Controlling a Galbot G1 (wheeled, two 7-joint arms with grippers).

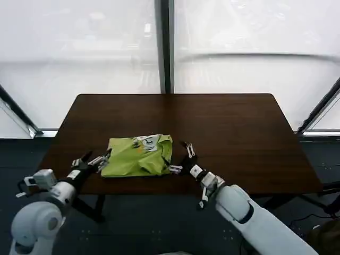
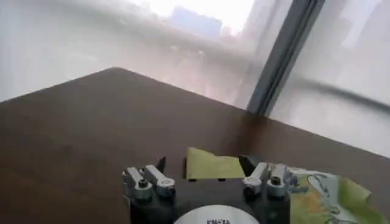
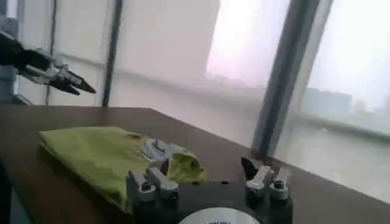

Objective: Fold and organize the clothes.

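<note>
T-shirt (image 1: 139, 155), lime, folded bundle, lower centre of table (image 1: 239, 127); long axis left-right. I note left gripper (image 1: 102, 159) spread at its left edge, right gripper (image 1: 182, 156) spread just right; both equally near.

Lime yellow-green T-shirt (image 1: 139, 156), folded into a compact rectangle (white graphic facing up), near the table's front edge

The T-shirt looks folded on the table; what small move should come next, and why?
Probably move the folded T-shirt toward the table's middle. It lies as a compact bundle near the front edge, with the left end effector and right end effector open at either side, holding nothing.
</note>
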